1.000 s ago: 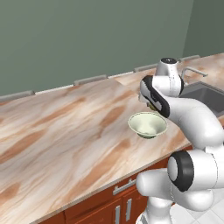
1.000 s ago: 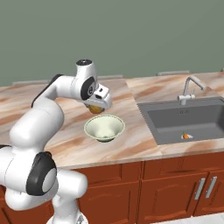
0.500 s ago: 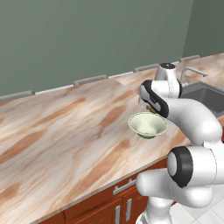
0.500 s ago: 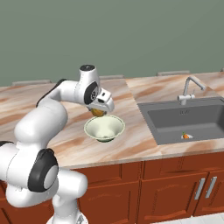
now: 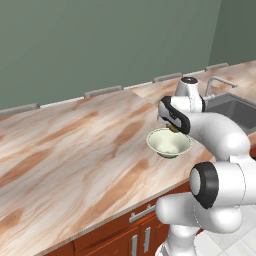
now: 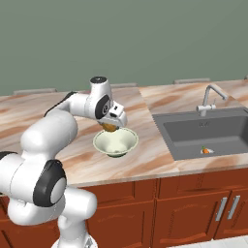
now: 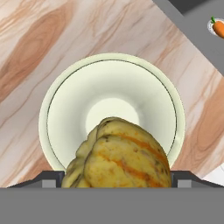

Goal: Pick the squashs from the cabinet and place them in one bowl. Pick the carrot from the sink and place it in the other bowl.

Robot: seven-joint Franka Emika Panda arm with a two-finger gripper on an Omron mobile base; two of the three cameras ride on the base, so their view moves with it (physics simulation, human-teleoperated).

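Even, soft light (perhaps slightly flat)

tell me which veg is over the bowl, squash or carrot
The squash: yellow-orange, ribbed, held in the gripper right above the pale bowl. The small carrot lies apart in the sink.

— Where's the squash (image 7: 117,158)?
— Above the pale green-cream bowl (image 7: 65,92), over its near rim; yellowish, ribbed, orange-streaked.
— The bowl itself?
— Upright on the marble tabletop (image 5: 75,150), nothing inside.
— And the carrot (image 6: 206,150)?
— A small orange piece with a green end, lying in the dark grey sink (image 6: 213,133).
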